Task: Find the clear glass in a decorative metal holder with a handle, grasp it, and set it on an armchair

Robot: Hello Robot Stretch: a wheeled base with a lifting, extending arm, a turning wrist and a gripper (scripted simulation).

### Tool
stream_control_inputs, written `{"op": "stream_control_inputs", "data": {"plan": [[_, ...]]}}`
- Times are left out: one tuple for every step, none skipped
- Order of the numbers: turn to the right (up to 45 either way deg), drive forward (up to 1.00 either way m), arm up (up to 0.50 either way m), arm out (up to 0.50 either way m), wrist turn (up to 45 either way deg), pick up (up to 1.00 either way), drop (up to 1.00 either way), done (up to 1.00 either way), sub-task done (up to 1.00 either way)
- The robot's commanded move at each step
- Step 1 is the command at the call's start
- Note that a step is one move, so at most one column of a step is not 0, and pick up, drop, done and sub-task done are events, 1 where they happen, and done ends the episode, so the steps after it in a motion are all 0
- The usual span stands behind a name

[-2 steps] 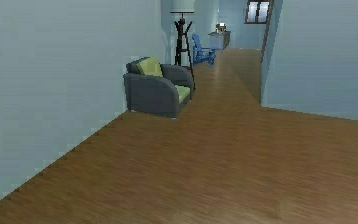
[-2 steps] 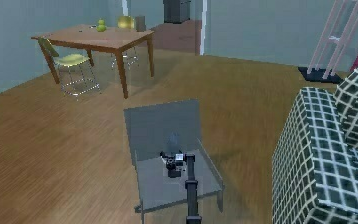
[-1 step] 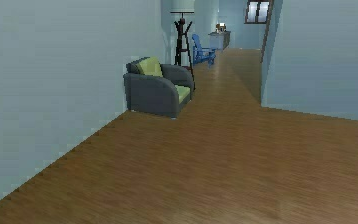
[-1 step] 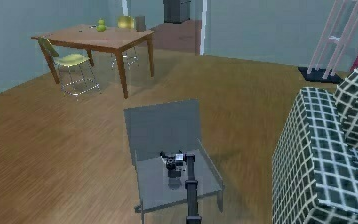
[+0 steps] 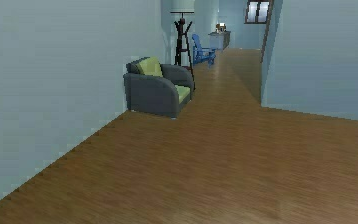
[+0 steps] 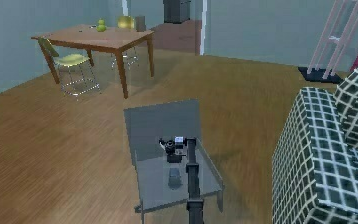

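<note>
Grey counter [image 6: 147, 130] carries small greyish vessel [image 6: 174, 177], probably the glass, at six o'clock from tool [image 6: 169, 150]; tool's grip and load: cannot tell. Grasp unconfirmed; delivery to armchair [image 5: 159, 88] outstanding.

The forward camera is looking ahead and down over wood floor [image 5: 207, 150] toward a distant armchair [image 5: 159, 88]. The side camera is looking down closely on the gripper [image 6: 170, 147], a dining table [image 6: 95, 38] standing far beyond it; both are sharing the floor.
</note>
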Motion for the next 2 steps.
{"op": "stream_control_inputs", "data": {"plan": [[0.0, 0.0, 0.0, -0.08, 0.0, 0.0, 0.0, 0.0, 0.0], [0.0, 0.0, 0.0, 0.0, 0.0, 0.0, 0.0, 1.0, 0.0]]}}
